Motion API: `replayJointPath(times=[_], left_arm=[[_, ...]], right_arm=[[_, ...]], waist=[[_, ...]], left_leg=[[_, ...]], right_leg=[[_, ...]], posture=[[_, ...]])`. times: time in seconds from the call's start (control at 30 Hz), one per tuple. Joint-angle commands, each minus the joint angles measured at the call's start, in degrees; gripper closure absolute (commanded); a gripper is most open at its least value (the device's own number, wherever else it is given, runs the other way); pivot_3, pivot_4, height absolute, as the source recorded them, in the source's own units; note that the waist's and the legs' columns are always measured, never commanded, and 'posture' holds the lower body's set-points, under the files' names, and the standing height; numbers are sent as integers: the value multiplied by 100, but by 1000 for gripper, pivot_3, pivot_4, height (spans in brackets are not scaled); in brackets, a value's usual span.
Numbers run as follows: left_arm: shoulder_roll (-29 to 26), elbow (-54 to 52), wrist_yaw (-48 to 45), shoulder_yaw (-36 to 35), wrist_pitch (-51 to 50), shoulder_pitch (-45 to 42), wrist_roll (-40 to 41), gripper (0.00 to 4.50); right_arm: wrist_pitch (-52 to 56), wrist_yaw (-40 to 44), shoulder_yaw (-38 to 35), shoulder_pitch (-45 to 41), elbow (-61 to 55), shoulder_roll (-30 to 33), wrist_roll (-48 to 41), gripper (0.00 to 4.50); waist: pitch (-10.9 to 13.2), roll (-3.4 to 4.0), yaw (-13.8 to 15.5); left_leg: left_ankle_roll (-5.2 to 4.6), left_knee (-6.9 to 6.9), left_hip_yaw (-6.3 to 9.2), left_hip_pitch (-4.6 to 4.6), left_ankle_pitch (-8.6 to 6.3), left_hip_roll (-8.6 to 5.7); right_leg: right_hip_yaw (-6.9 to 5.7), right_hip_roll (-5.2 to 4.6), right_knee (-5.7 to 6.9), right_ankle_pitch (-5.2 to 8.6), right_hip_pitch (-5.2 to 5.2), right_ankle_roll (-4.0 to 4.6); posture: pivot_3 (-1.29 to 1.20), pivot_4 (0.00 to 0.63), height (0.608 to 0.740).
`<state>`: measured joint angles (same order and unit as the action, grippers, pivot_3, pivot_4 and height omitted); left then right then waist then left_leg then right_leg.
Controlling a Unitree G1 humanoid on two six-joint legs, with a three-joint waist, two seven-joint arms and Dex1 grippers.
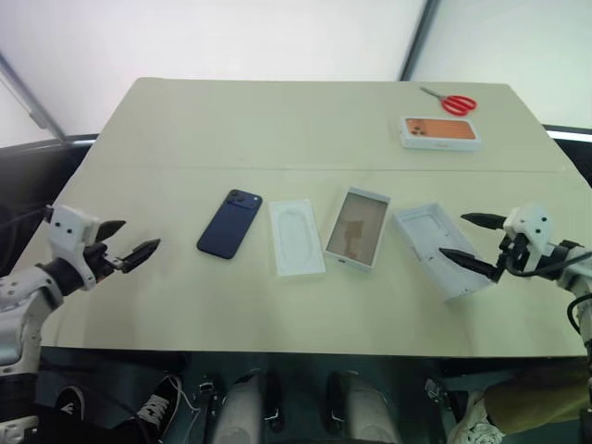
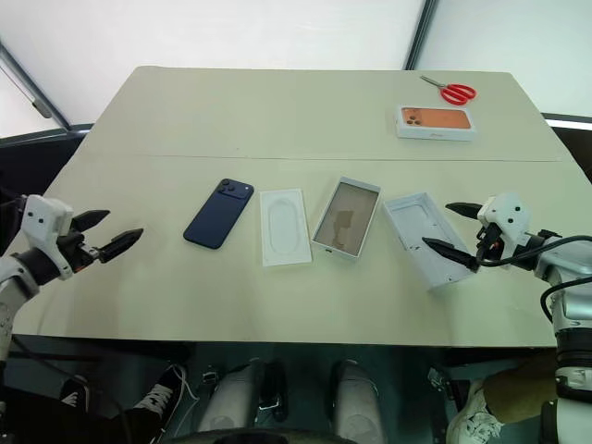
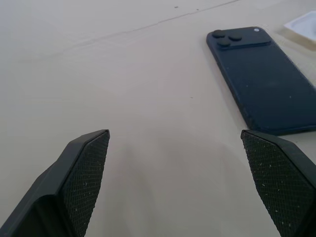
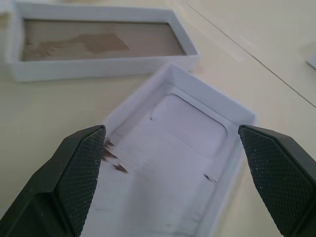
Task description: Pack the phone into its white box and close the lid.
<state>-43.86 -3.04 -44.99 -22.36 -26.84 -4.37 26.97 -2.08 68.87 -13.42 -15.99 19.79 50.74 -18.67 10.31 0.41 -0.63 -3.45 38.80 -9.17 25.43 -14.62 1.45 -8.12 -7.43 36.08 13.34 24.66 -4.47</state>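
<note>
Both grippers' jaws gape empty: left gripper near the phone, right gripper over the lid. Phone lies mid-table, outside the box; nothing packed yet.

Left gripper, right gripper spread wide, empty.

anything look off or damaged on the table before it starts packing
The lid lies open side up near the right hand and has small dark nicks or tears on its inner floor. The open box beside it has a torn or stained brown patch on its inner floor.
</note>
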Motion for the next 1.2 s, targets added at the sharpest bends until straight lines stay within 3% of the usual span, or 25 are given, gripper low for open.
replayJointPath(times=[0.03,0.2,0.33,0.5,0.67,1.2], left_arm=[[199,-772,310,179,-984,-217,605,29],[678,-1188,910,323,-2142,-680,1269,29],[1520,-1398,1474,775,-2873,-882,1672,29],[2362,-1335,2266,536,-3589,-1081,2319,29],[2764,-1098,2703,428,-3957,-1321,2729,29],[3253,-9,2996,877,-4315,-2060,2638,29]], right_arm=[[177,174,193,-96,-964,135,-112,0],[406,139,559,-282,-1648,37,-42,0],[407,126,1020,-789,-1659,-222,93,0],[431,17,1188,-934,-1596,-450,136,0],[353,-49,1291,-951,-1523,-565,226,0],[326,-329,1405,-1082,-1565,-852,373,0]], waist=[[0,0,-2],[1,-2,6],[1,-4,6],[7,-17,24],[7,-17,21],[5,-18,139]], left_leg=[[0,0,0,-1,0,0],[1,4,1,-2,2,0],[-2,10,0,-4,4,0],[-17,21,2,-3,13,4],[-19,24,2,-3,14,4],[-18,33,3,-5,15,5]], right_leg=[[0,0,1,0,-12,0],[-1,3,4,-10,-17,-19],[-3,10,6,-11,-25,-22],[-6,20,10,-10,-31,-24],[-6,24,12,-10,-33,-24],[-5,40,11,-10,-38,-24]], posture=[[0,150,738],[0,150,738],[0,150,738],[0,150,738],[0,150,738],[0,150,738]])
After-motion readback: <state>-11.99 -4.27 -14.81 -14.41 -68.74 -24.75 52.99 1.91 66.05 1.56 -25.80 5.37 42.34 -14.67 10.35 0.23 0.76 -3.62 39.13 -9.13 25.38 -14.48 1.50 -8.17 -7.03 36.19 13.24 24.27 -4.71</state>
